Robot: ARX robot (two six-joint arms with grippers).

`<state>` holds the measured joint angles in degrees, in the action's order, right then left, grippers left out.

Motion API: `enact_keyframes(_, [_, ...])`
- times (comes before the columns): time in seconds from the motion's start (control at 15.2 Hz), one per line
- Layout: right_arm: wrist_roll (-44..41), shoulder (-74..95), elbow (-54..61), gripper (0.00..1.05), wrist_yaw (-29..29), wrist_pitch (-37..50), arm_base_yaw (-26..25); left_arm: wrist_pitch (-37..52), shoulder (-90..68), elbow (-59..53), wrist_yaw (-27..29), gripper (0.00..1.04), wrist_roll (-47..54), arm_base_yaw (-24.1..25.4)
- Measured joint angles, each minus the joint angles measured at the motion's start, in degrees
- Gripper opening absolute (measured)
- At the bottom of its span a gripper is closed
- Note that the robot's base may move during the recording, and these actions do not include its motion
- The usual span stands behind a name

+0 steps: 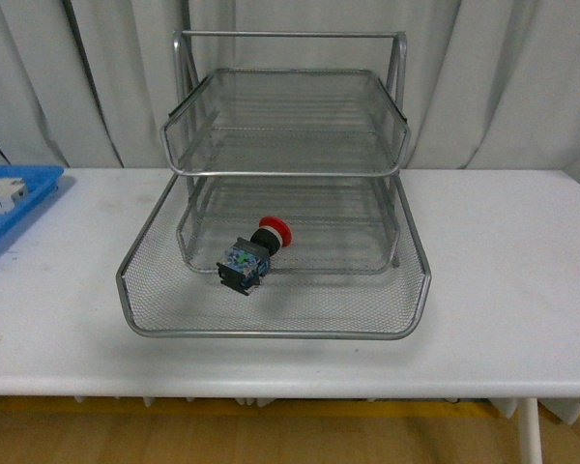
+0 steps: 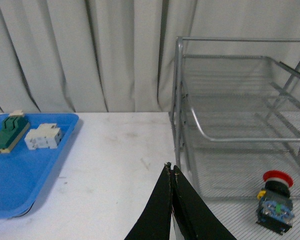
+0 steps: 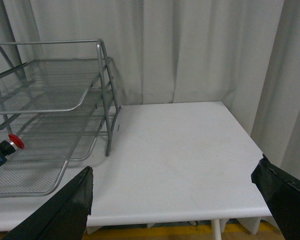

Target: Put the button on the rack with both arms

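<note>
Front view: the button [image 1: 254, 253] lies on its side on the mesh of the rack's [image 1: 271, 334] lower tray, which juts forward of the single tier above it. Its long axis runs diagonally. The red cap points back and to the right, towards the rack's rear, and the black body with bluish contacts faces the front left. The rack stands mid-surface [image 1: 503, 290], with a blue tray [image 1: 24, 198] at the far left edge.

In the left wrist view, the left claw [image 2: 170, 170] has its tips pressed together with nothing between them. It sits near the rack's left post, and a green-topped block [image 2: 9, 132] and a white block [image 2: 42, 137] lie in the blue tray. In the right wrist view, the right claw [image 3: 175, 167] is spread wide and empty, over bare surface to the rack's right.
</note>
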<state>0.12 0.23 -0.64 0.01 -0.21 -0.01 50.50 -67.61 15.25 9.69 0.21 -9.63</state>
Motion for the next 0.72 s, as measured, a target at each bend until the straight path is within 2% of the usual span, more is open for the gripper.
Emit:
enact_keyframes(0.33, [0.00, 0.00, 0.00, 0.98, 0.00, -0.02, 0.00, -5.68, 15.63, -9.14, -4.72, 0.02, 0.00, 4.79])
enact_keyframes(0.46, [0.00, 0.00, 0.00, 0.98, 0.00, 0.00, 0.00, -8.28, 20.15, -10.47, -8.98, 0.02, 0.00, 8.94])
enact_keyframes(0.53, [0.00, 0.00, 0.00, 0.98, 0.02, -0.02, 0.00, -9.09, 21.75, -11.17, -8.85, 0.02, -0.04, 9.77])
enact_keyframes(0.59, [0.00, 0.00, 0.00, 0.98, 0.00, -0.02, 0.00, -5.33, 21.46, -12.87, -9.05, 0.02, -0.04, 9.86])
enact_keyframes(0.72, [0.00, 0.00, 0.00, 0.98, 0.00, 0.02, 0.00, -9.77, 23.98, -14.53, -9.62, 0.02, -0.02, 9.62])
